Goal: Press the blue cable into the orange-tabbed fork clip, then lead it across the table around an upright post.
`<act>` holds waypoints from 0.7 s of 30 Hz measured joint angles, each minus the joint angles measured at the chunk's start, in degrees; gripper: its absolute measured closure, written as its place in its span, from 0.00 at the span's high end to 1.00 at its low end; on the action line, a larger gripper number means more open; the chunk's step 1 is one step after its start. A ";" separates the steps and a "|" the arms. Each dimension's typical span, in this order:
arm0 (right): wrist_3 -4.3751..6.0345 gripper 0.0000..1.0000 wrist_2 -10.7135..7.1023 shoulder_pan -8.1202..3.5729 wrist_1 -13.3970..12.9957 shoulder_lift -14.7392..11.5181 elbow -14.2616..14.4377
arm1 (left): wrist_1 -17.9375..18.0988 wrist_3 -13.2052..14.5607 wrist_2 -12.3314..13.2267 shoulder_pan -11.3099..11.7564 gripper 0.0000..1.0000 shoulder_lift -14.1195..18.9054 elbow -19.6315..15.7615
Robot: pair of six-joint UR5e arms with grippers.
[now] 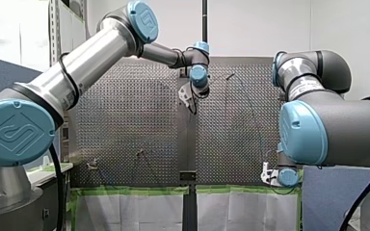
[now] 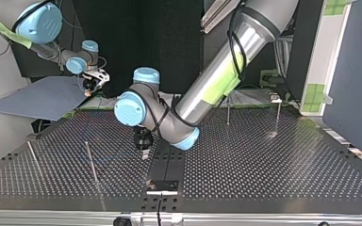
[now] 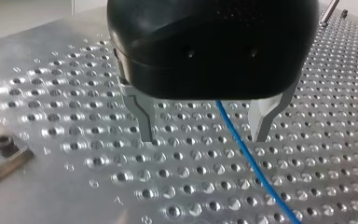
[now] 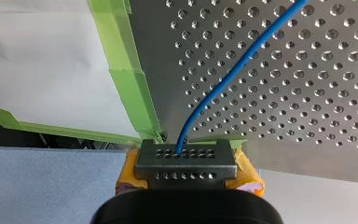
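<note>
perforated table (image 1: 125, 134), front view: my left gripper (image 1: 191, 107) near centre, my right gripper (image 1: 268, 177) at its four o'clock corner. left wrist view: fingers (image 3: 142, 119) wide apart, blue cable (image 3: 256, 168) passing between. right wrist view: yellow pads (image 4: 248, 176) pinching that cable.

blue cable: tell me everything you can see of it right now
The blue cable is thin, round and smooth, plastic-looking. My right pincer is shut on it between yellow pads, by the table's taped edge. From there it curves out across the perforated metal. Further along it passes between the open metal fingers of my left pincer, nearer one finger but touching neither, low over the surface.
</note>
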 joint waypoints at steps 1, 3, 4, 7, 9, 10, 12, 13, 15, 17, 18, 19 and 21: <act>0.00 0.00 0.00 0.01 0.03 0.00 -0.01 | -0.25 0.31 0.00 -0.13 1.00 0.08 0.00; -0.01 0.00 0.00 0.01 0.07 0.00 -0.01 | -1.15 1.26 0.07 -0.51 1.00 0.17 -0.01; -0.02 0.00 0.00 0.01 0.08 0.00 -0.01 | -1.60 1.76 0.18 -0.71 1.00 0.20 -0.03; -0.01 0.00 -0.01 0.02 0.14 0.01 -0.03 | -3.08 3.25 0.67 -1.43 1.00 0.29 -0.04; -0.01 0.00 0.00 0.01 0.17 0.00 -0.01 | -4.06 4.26 1.06 -2.15 1.00 0.57 -0.05; -0.01 0.00 0.00 0.01 0.18 0.00 -0.01 | -4.53 4.70 1.12 -2.53 1.00 0.77 -0.05; 0.00 0.00 -0.01 -0.01 0.19 0.01 -0.02 | -5.38 5.48 0.79 -3.53 1.00 1.49 -0.05; 0.00 0.00 -0.03 -0.01 0.22 0.01 -0.01 | -5.62 5.75 0.49 -4.00 1.00 1.89 -0.05; 0.00 0.00 -0.08 -0.02 0.25 0.01 -0.01 | -5.97 6.47 -0.40 -5.05 1.00 2.92 -0.06; 0.00 0.00 -0.12 -0.03 0.27 0.01 -0.01 | -6.10 7.22 -1.05 -5.68 1.00 3.92 -0.05; 0.00 0.00 -0.13 -0.03 0.27 0.01 -0.02 | -6.14 7.75 -1.31 -5.98 1.00 4.55 -0.05; 0.00 0.00 -0.15 -0.03 0.27 0.01 -0.01 | -6.18 8.17 -1.41 -6.18 1.00 4.97 -0.06; 0.04 0.00 -0.16 -0.03 0.26 0.01 -0.02 | -6.32 9.08 -1.37 -6.51 1.00 5.63 -0.06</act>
